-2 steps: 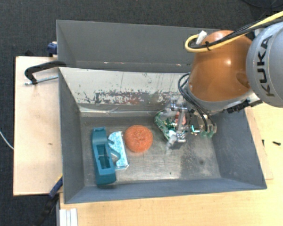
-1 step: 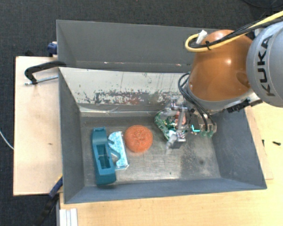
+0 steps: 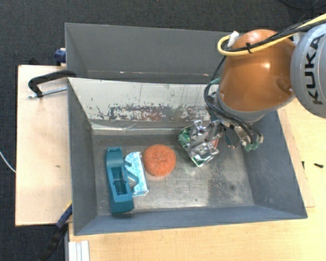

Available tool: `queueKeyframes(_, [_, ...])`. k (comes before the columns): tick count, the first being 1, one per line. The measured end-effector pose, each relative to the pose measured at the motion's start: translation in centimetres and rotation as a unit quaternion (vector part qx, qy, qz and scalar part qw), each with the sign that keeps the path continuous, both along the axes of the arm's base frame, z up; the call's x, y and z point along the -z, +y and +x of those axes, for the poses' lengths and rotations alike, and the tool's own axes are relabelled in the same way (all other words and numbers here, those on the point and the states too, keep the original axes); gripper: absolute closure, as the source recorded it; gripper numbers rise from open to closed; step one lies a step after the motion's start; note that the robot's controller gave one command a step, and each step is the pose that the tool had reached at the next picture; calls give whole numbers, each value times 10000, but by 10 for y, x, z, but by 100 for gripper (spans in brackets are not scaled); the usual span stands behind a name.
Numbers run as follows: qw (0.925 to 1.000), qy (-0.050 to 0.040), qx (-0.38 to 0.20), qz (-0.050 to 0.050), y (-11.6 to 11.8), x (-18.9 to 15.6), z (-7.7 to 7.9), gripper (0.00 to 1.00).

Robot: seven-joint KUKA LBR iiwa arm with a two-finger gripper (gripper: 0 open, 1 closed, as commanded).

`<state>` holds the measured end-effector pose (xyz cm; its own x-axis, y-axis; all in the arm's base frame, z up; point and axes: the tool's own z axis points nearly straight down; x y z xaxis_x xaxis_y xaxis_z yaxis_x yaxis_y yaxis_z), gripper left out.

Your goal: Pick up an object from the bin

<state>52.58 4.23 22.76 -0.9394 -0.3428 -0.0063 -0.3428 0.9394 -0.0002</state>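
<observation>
Pincer (image 3: 202, 144) of a KUKA arm hangs low in the right half of a grey metal bin (image 3: 271, 200), over bare floor near the back wall; whether it is spread or closed cannot be told amid the glinting metal and green boards at its tip. Nearest to it, just to the left at mid-floor, lies a round orange scouring pad (image 3: 160, 160) (the likeliest pick, by position alone). Beyond that are a pale blue-and-white packet (image 3: 136, 174) and a blue plastic block (image 3: 118, 182), the packet touching the block. A closing here would likely catch nothing, and a sideways approach could shove the light pad away or squash it so that it slips. How high the pincer stands above the floor is unclear, and the arm's orange cover (image 3: 255, 75) hides the bin's far right corner.
</observation>
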Motion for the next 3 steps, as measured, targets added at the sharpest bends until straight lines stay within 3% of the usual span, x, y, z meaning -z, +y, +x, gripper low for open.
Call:
queueKeyframes(1, [10000, 1, 1, 0, 0, 0, 0, 100])
queueKeyframes(2, [9999, 33, 150, -3, -2, 74, -1, 0])
queueKeyframes(3, [9999, 32, 150, -3, -2, 74, -1, 0])
